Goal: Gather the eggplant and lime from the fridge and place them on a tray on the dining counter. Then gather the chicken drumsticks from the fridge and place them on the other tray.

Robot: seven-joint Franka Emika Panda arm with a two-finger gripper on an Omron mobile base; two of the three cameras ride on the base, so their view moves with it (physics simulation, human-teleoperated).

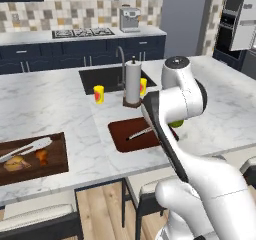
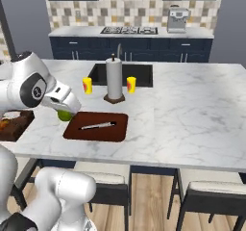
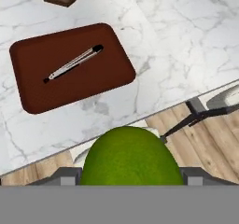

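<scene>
Low in the hand view, the hand (image 3: 128,174) pinches a round lime (image 3: 130,157), no clear long axis, above the desk (image 3: 186,41) edge near the brown tray (image 3: 70,73)

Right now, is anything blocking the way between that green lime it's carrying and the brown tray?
Nothing visible blocks it. The gripper holds the lime near the counter's edge, beside the tray. On the tray lies a slim utensil, with bare space around it.
</scene>
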